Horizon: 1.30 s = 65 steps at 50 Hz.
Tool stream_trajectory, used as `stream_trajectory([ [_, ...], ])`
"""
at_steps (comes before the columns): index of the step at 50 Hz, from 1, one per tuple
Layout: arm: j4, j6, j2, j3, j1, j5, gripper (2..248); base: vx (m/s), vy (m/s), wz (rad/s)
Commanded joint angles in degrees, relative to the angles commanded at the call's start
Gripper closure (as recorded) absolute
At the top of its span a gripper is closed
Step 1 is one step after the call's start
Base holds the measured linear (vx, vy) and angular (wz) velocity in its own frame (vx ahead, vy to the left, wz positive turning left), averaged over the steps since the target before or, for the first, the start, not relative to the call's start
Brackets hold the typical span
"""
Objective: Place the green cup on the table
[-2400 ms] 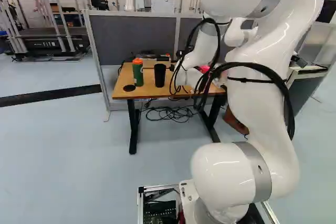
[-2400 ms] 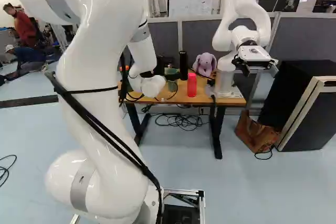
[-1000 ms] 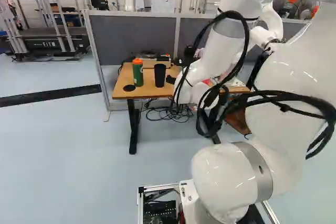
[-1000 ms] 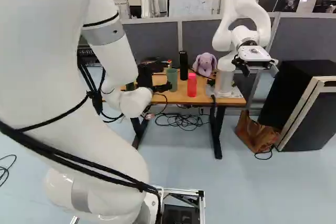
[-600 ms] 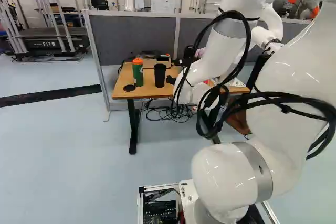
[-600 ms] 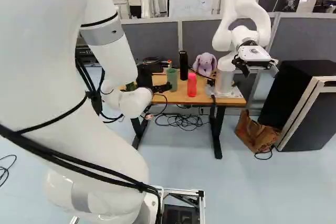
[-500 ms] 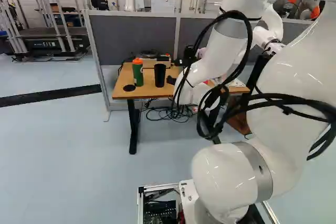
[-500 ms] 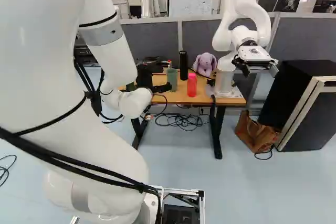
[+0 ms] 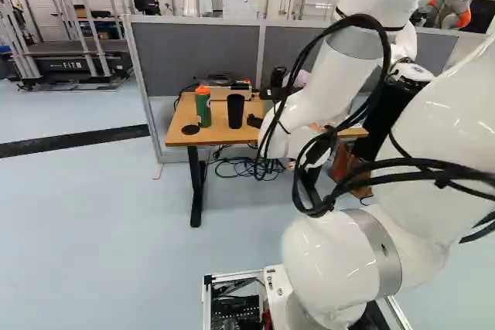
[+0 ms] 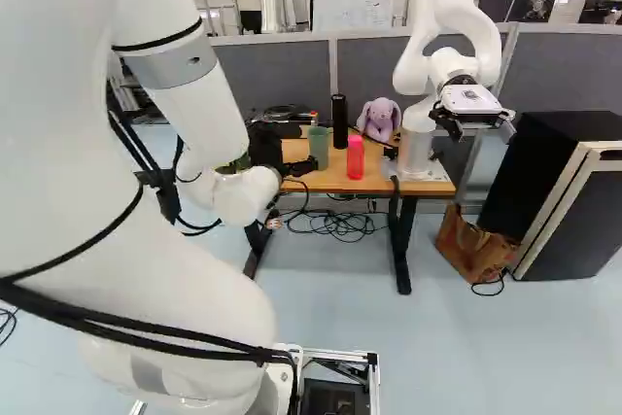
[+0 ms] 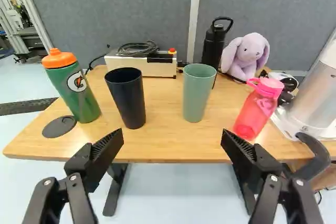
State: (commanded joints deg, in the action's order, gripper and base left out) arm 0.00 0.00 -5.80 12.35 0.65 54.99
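Right now your gripper (image 10: 303, 166) has its fingers spread wide around nothing, and the pale green, tapered cup (image 11: 196, 97) stands upright on the light wooden table (image 11: 168, 144), ahead of the gap. You have bare wood from the table's near edge to the cup, with a black tumbler (image 11: 127, 98) ahead near one finger and a translucent pink bottle (image 11: 255, 113) ahead of the other. The arm partly hides your fingers in the right base view.

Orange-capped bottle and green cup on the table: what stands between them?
The black cup stands there, in the wrist view; a pale box sits farther back.
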Motion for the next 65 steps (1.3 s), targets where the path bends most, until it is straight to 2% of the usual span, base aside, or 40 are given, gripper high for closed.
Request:
stream_trajectory([
  [16,0.0,0.0,-4.9,-3.6,-0.3,-2.4,3,0.0,0.0,0.0],
  [32,0.0,0.0,-8.3,-6.0,-0.5,-4.0,3,0.0,0.0,0.0],
  [65,0.0,0.0,-10.2,-7.3,-0.7,-5.0,3,0.0,0.0,0.0],
])
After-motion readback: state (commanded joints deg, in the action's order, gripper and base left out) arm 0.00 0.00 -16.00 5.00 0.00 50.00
